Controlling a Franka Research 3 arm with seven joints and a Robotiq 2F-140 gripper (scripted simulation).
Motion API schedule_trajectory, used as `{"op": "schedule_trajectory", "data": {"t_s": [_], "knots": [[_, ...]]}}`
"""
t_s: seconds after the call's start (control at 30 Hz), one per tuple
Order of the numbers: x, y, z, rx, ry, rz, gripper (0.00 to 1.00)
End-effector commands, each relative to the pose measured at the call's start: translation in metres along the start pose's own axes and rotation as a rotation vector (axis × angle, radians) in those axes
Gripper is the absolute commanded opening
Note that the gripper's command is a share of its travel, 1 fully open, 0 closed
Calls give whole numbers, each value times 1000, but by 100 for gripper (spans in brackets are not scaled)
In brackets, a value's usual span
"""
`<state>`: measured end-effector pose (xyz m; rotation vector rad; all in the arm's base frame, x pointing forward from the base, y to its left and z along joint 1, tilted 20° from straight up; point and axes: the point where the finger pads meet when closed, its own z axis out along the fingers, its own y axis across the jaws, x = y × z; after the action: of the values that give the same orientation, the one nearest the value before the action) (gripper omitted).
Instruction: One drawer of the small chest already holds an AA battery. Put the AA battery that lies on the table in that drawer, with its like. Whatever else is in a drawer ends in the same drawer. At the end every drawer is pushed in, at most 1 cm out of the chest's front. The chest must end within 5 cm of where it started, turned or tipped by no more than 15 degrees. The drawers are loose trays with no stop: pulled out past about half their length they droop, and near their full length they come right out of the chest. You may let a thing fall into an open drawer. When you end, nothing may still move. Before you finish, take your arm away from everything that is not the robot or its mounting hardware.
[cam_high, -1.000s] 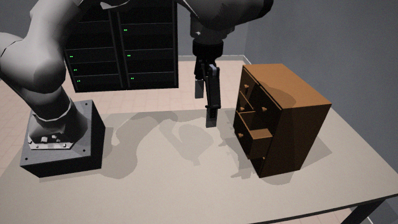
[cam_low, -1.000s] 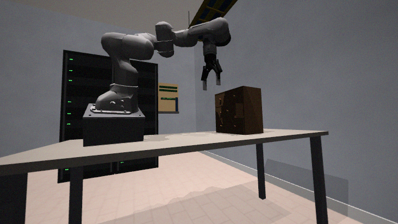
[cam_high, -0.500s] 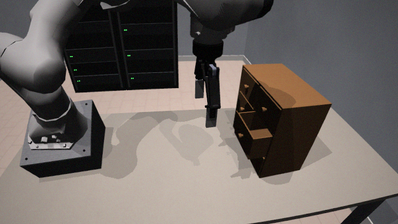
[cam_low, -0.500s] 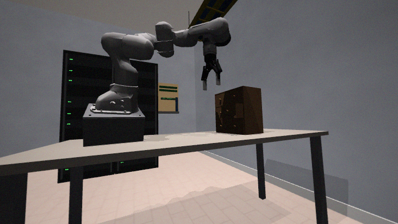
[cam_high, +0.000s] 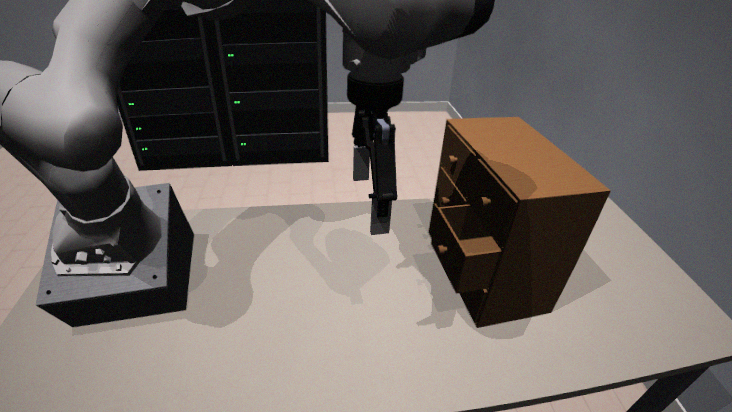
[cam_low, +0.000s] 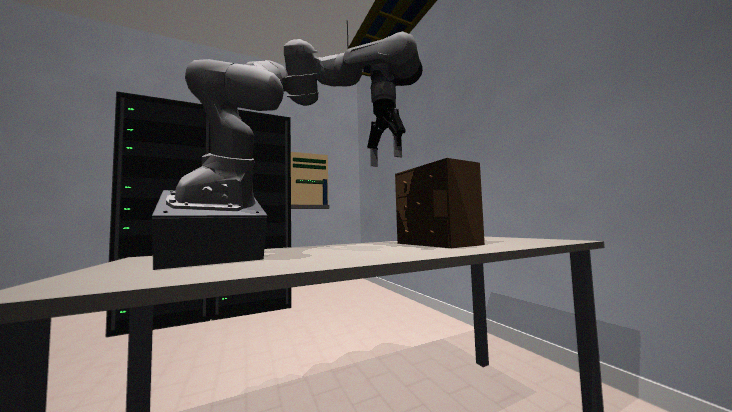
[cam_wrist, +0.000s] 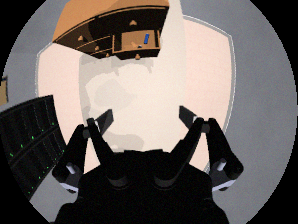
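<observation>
Below, blue item (cam_wrist: 146, 39) in pulled-out drawer (cam_high: 477, 268) (cam_low: 440, 203) (cam_wrist: 130, 41), apart from open end effector (cam_high: 370, 198) (cam_low: 386, 154) (cam_wrist: 145, 113).

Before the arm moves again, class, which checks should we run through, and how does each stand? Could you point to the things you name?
1. Gripper (cam_high: 370, 197) (cam_low: 386, 153) (cam_wrist: 145, 113) open: ok.
2. Gripper not touching the chest (cam_high: 563, 245) (cam_low: 466, 204) (cam_wrist: 75, 17): ok.
3. Chest upright: ok.
4. Every drawer pushed in: not ok; an open drawer (cam_high: 478, 268) (cam_low: 440, 203) (cam_wrist: 127, 39) stands out.
5. Blue item (cam_wrist: 146, 39) inside it confirmed as a battery: cannot tell, too small.
6. Loose battery located: cannot tell; none visible on the table.
</observation>
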<state>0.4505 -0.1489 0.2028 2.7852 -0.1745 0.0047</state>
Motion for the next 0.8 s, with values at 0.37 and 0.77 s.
{"op": "schedule_trajectory", "data": {"t_s": [0.37,0.77], "knots": [[-70,-17,9,-4,4,-5,100],[-88,-22,12,-4,4,-4,100]]}}
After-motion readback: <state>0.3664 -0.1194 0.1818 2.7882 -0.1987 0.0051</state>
